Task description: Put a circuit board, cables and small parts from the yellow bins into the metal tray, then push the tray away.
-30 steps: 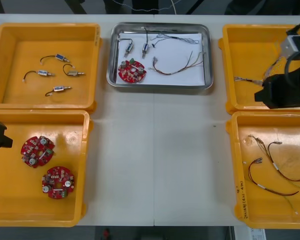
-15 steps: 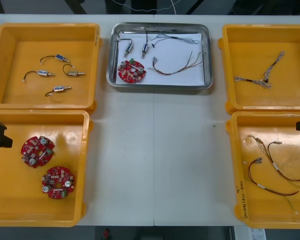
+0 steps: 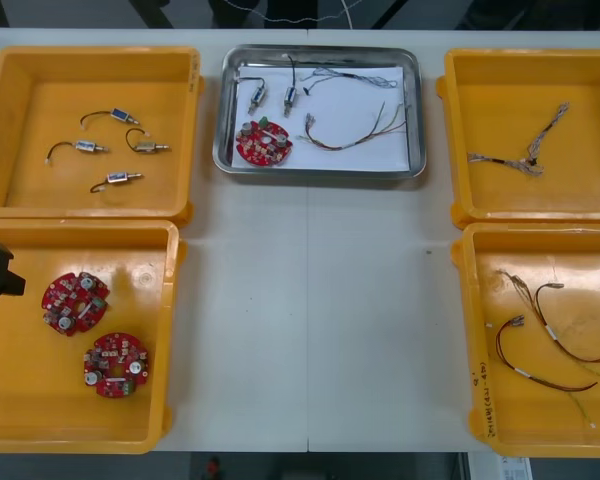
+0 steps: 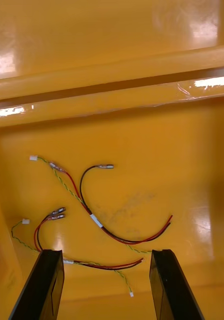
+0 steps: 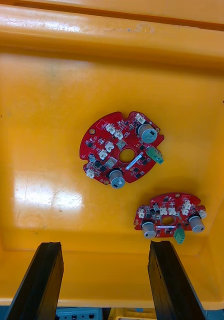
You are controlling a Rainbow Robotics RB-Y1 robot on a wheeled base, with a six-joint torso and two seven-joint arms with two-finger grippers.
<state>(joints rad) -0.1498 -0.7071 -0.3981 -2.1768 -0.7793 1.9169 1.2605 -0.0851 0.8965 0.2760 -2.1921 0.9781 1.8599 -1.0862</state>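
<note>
Front: tray (image 3: 318, 172) at upper centre of the worktop (image 3: 310, 320) holds a board (image 3: 264, 142), cables (image 3: 355, 135) and parts (image 3: 255, 97); left jaws at left edge, right jaws at right edge.
Left wrist: jaws wide, empty, above two boards (image 5: 123, 148) in a bin (image 5: 42, 125).
Right wrist: jaws wide, empty, above red cables (image 4: 96, 220).

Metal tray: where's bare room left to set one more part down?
Freest: the white liner strip between the red and yellow cable and the tray near rim, right of the circuit board. A smaller gap lies between that cable and the thin cable. Crowded: the far left corner, with two small metal parts.
</note>
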